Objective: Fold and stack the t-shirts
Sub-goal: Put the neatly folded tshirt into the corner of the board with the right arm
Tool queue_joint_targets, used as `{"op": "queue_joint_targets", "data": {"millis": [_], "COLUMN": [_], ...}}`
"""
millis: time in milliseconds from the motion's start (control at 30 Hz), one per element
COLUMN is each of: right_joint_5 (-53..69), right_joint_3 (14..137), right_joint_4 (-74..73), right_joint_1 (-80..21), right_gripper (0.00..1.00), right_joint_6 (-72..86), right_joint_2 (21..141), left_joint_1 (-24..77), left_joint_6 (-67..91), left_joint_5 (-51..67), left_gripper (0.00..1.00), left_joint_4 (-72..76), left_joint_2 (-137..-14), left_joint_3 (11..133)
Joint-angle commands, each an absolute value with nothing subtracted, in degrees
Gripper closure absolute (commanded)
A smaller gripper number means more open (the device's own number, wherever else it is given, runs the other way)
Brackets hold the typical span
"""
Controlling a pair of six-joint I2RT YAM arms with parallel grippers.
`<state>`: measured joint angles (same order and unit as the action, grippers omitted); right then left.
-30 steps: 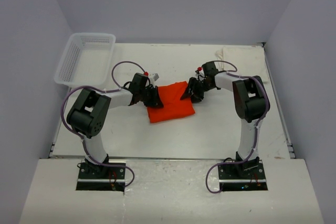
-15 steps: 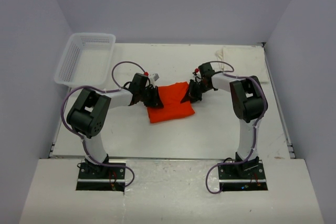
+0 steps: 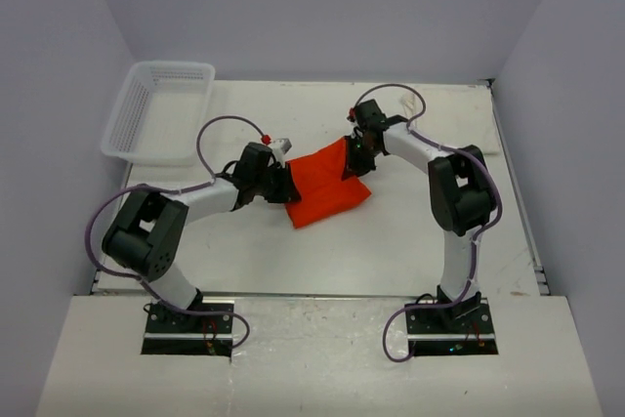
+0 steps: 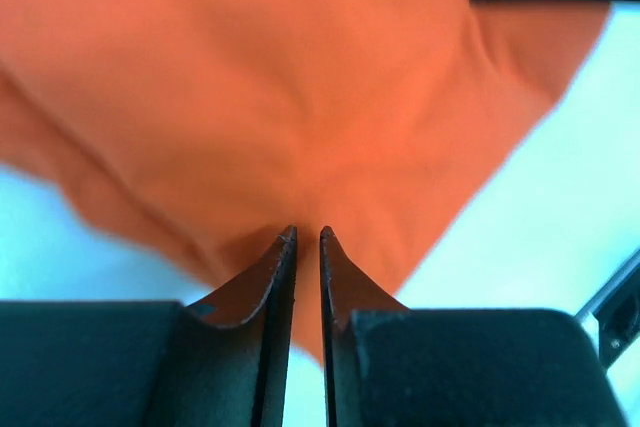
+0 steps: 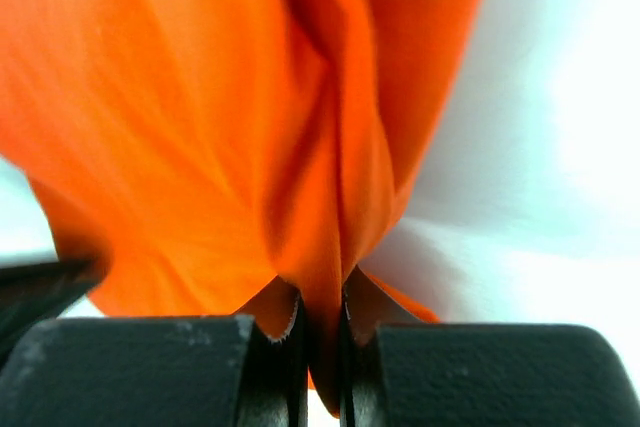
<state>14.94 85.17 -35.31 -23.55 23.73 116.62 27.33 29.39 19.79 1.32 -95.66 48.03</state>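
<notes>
- Visible only from the top camera: the whole outline of the bright orange-red cloth t-shirt point(image 3: 327, 192). Folded into a rough four-sided pad, about mid-way across the flat white table point(image 3: 391, 251). Well apart from the white plastic lattice basket point(image 3: 174, 66) at the far left corner.
- Visible only from the left wrist camera: the left gripper point(image 4: 308, 235), its black fingers point(image 4: 262, 292) drawn almost together with a hairline slit between them. Tips set into the orange edge, seemingly nipped on the cloth.
- Visible only from the right wrist camera: the right gripper point(image 5: 320, 297), clamped on a bunched ridge of the t-shirt. Orange showing in the narrow gap between the dark fingers point(image 5: 275, 322), with folds fanning up and away from the tips.
- From above, too small to read how either pair of jaws stands.
- Nearly as wide as deep, so no clear long axis. Turned askew, with the far edge slanting from the left up toward the far right and one corner pointing toward the arm bases.
- Held from both sides: left gripper at the pad's left edge near its far corner, right gripper at the far-right corner. Spread between the two, with most of the cloth on their near side.
</notes>
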Motion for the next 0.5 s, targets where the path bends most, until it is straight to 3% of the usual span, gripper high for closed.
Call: {"op": "queue_joint_targets", "data": {"millis": [0, 233, 467], "right_joint_5": [0.72, -11.23, -24.95], "right_joint_3": [91.21, 94.83, 102.73], "right_joint_4": [-40.59, -40.70, -42.89], "right_joint_1": [-23.29, -23.29, -22.94], "right_gripper": [1.00, 1.00, 1.00], "right_joint_6": [18.64, 15.13, 11.16], "right_joint_2": [113.82, 111.71, 113.73], "left_joint_1": [29.62, 33.22, 35.86], "left_joint_6": [30.76, 34.36, 35.24], "left_joint_5": [16.26, 15.56, 14.68], "left_gripper": [0.83, 0.82, 0.82], "left_joint_4": [7.29, 7.82, 7.65], "left_joint_2": [-87.11, -76.92, -76.64], "left_joint_3": [45.10, 41.14, 38.32]}}
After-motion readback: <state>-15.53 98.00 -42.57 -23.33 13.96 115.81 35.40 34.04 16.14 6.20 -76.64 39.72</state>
